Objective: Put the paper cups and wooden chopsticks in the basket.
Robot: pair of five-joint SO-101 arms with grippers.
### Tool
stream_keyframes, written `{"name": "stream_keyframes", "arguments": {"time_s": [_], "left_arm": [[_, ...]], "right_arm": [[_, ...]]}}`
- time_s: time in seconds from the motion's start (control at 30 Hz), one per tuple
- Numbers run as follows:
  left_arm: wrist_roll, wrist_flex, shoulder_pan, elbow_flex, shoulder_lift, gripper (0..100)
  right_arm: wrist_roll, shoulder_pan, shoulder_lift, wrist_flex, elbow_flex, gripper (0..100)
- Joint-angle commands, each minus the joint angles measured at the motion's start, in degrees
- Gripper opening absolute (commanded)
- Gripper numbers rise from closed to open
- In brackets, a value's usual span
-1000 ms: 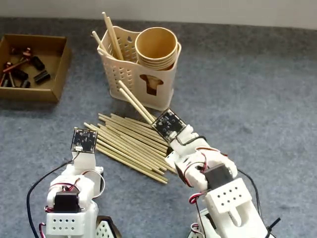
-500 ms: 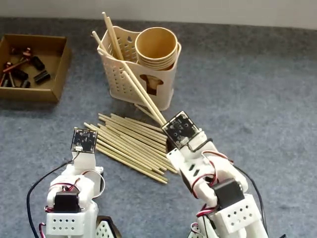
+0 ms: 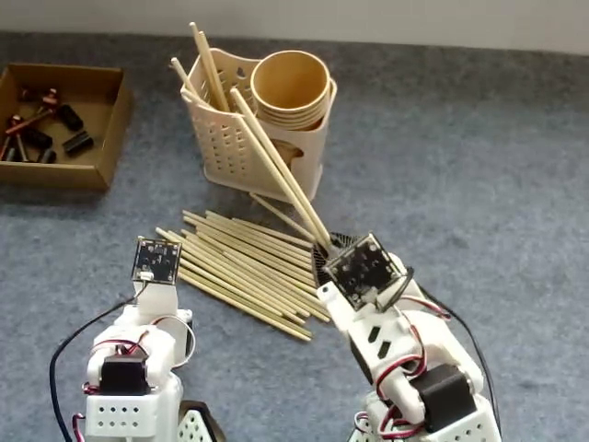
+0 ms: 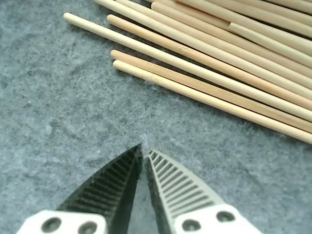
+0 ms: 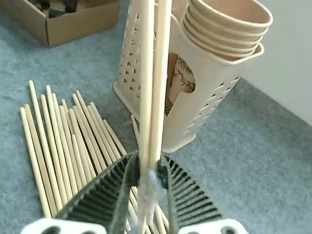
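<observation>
A cream basket [image 3: 241,138] stands at the back of the grey mat, holding stacked paper cups [image 3: 290,87] and a few chopsticks [image 3: 208,64]. Several wooden chopsticks [image 3: 241,269] lie in a row in front of it. My right gripper [image 3: 324,247] is shut on two chopsticks [image 3: 276,161], held raised and slanting up toward the basket [image 5: 204,105]; the pair [image 5: 153,83] rises straight from the gripper [image 5: 148,175] past the cups [image 5: 226,24]. My left gripper [image 4: 143,152] is shut with nothing in it, low over the mat just short of the lying chopsticks [image 4: 214,73].
A cardboard box [image 3: 87,124] with small dark parts sits at the back left, seen too as the box [image 5: 73,22] in the right wrist view. Grey mat lies open to the right of the basket.
My right arm has lifted its two chopsticks, whose tips rose from in front of the basket to its rim. The left arm has kept still.
</observation>
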Motion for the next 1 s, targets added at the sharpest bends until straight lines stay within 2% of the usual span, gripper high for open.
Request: {"name": "stream_keyframes", "arguments": {"time_s": [0.0, 0.27, 0.97], "left_arm": [[-0.26, 0.44, 0.31, 1.10, -0.22, 1], [-0.26, 0.44, 0.31, 1.10, -0.22, 1], [-0.26, 0.44, 0.31, 1.10, -0.22, 1]], "right_arm": [[-0.62, 0.31, -2.77, 0.04, -0.40, 0.5], [-0.62, 0.31, -5.76, -0.31, -0.84, 0.5], [-0.62, 0.31, -5.49, -19.30, -0.92, 0.5]]}}
